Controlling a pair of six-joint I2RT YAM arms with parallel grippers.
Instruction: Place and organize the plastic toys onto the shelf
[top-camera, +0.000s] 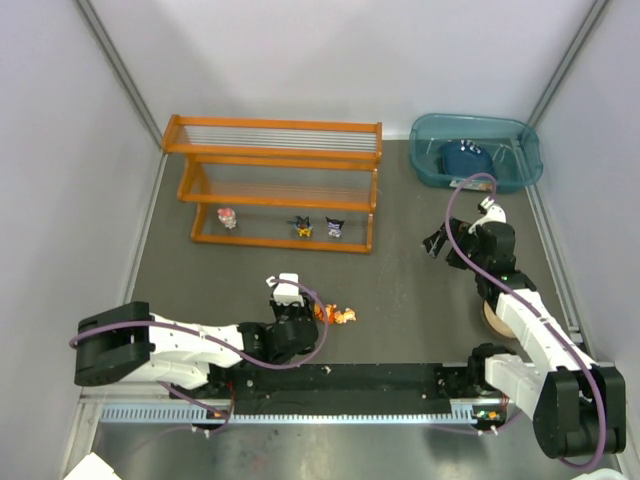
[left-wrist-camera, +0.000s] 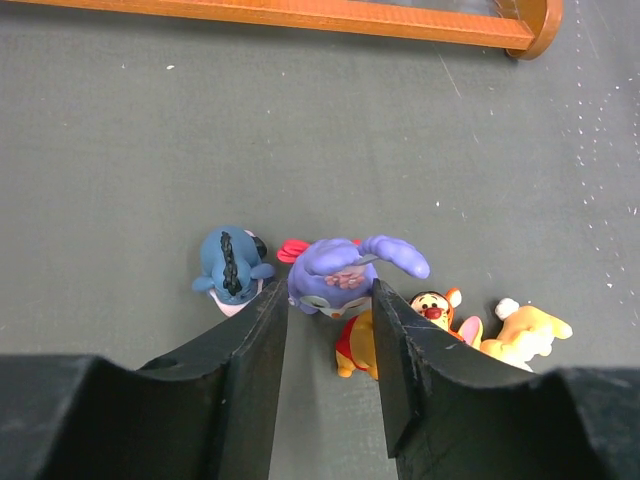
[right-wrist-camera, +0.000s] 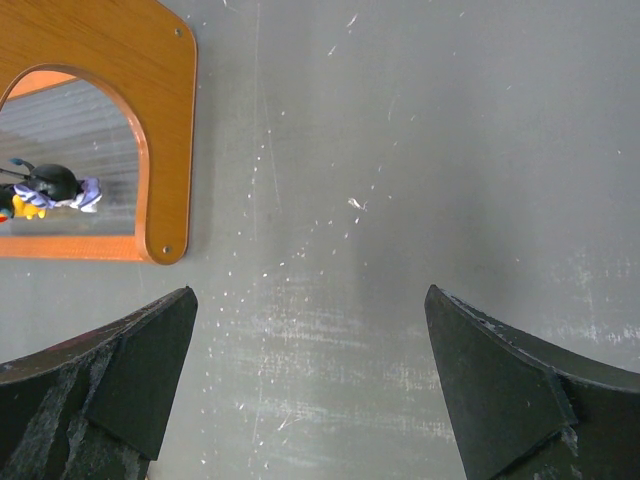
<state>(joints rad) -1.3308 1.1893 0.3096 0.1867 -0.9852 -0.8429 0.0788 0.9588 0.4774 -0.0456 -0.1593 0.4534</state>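
Several plastic toys lie in a cluster on the grey table in the left wrist view: a blue one (left-wrist-camera: 232, 264), a purple one with long ears (left-wrist-camera: 345, 268), a yellow-and-red bear (left-wrist-camera: 358, 347), an orange tiger (left-wrist-camera: 434, 306) and a pale orange one (left-wrist-camera: 525, 332). My left gripper (left-wrist-camera: 328, 292) is low at the table, its fingertips pressed against both sides of the purple toy. In the top view the left gripper (top-camera: 316, 311) is at the cluster (top-camera: 342, 315). The orange shelf (top-camera: 272, 128) stands at the back left with three toys on its lowest tier (top-camera: 228, 217) (top-camera: 301, 227) (top-camera: 334, 226). My right gripper (top-camera: 437, 243) is wide open and empty.
A teal bin (top-camera: 520, 130) holding a dark blue item (top-camera: 465, 158) stands at the back right. A tan round object (top-camera: 492, 318) lies under the right arm. The right wrist view shows the shelf's end panel (right-wrist-camera: 170, 120) and a black-and-purple toy (right-wrist-camera: 55, 188) inside it.
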